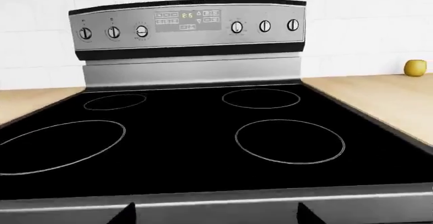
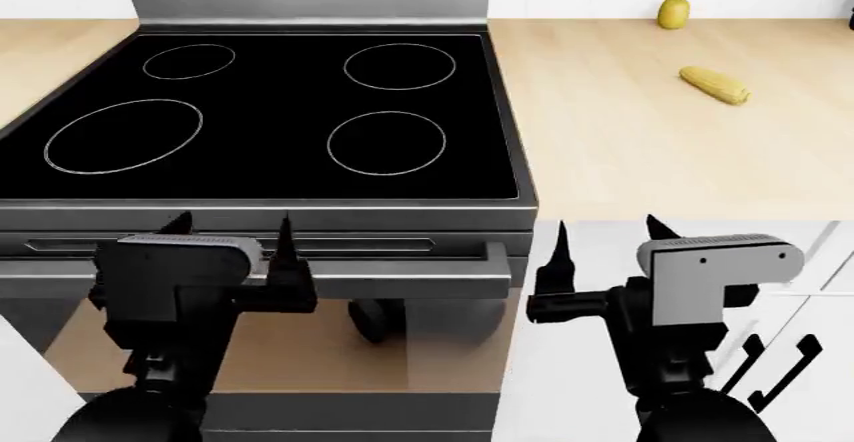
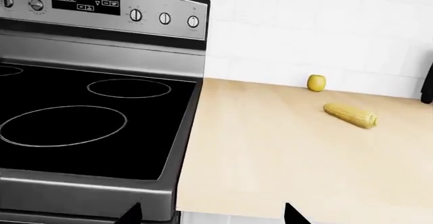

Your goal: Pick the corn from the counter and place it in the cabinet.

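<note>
Two robot claws hang low in front of a kitchen range, seen from the head camera. The right gripper (image 2: 603,247) has its two dark fingers spread apart with nothing between them; it sits below the front edge of the counter (image 2: 627,152), in front of white cabinet doors (image 2: 814,292). The left gripper (image 2: 230,242) also has its fingers apart and empty, in front of the oven handle (image 2: 400,280).

Beyond the left claw lies the black stovetop (image 2: 267,112) with four ring marks. Beyond the right claw the light wood-grain counter runs back to a white tiled wall.

The corn (image 2: 714,85) lies flat on that counter, toward its back right part, well apart from both claws. From the right claw it lies forward, up and somewhat to the right. Its long axis runs diagonally, one tip pointing toward the back left and the stove, the other toward the counter's front right. The right wrist camera shows the same cob (image 3: 350,115) resting alone on bare wood.

A rounder yellow-green fruit (image 2: 674,12) stands near the counter's back edge, behind the corn and apart from it.

The right arm is clearly nearer the corn. It would likely need to rise above the counter edge, reach forward, and turn its fingers across the cob's diagonal.
</note>
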### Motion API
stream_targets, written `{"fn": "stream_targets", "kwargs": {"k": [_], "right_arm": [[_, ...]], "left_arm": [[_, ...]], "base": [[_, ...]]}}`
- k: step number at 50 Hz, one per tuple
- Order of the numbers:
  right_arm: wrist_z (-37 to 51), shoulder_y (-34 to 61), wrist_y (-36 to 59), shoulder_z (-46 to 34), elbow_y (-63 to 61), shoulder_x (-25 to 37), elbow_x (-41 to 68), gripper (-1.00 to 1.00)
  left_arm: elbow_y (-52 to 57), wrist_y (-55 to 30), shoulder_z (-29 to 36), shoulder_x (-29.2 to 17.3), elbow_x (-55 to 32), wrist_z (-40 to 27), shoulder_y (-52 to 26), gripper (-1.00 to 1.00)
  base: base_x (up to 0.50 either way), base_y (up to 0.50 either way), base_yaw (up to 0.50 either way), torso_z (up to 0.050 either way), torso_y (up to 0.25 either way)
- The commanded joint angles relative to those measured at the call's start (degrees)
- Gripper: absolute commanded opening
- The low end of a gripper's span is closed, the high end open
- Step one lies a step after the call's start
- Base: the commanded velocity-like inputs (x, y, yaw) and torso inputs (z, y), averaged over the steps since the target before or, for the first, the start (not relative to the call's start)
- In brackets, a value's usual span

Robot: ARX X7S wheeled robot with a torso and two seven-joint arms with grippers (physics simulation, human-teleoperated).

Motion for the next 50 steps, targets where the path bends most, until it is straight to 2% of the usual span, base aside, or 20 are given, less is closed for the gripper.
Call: {"fn": "stream_targets", "kwargs": {"k": [1,5,13,21,32,50], "right_arm": [[-0.7,13.6,13.9,1.2,-3.1,-0.1,3.0,1.00],[-0.4,19.9,14.2,-0.2,1.1,-0.4,2.7,1.00],[-0.1,30.6,11.7,-1.6,12.7,-1.9,2.5,1.00],[-0.4,39.5,7.1,-3.3,27.3,-3.5,2.2,1.00],[0.4,43.5,2.9,-3.6,37.6,-3.6,1.8,1.00],[1.0,42.3,3.4,-3.5,34.8,-2.8,3.3,1.00]], "left_arm": [[3.9,-16.2,-3.4,-2.2,-5.2,1.2,-14.5,1.00],[1.2,-20.8,-3.8,-3.5,-6.7,2.3,-21.2,1.00],[-10.3,-20.4,-5.3,-5.3,-7.0,4.2,-32.8,1.00],[-24.7,-13.3,-3.8,-6.1,-5.3,6.0,-39.0,1.00],[-31.2,-9.8,-3.7,-6.2,-4.9,6.8,-40.1,1.00],[-29.1,-11.3,-3.6,-6.4,-6.0,6.7,-39.2,1.00]], "base": [[0.00,0.00,0.00,0.000,0.000],[0.00,0.00,0.00,0.000,0.000],[0.00,0.00,0.00,0.000,0.000],[0.00,0.00,0.00,0.000,0.000],[0.00,0.00,0.00,0.000,0.000],[0.00,0.00,0.00,0.000,0.000]]}}
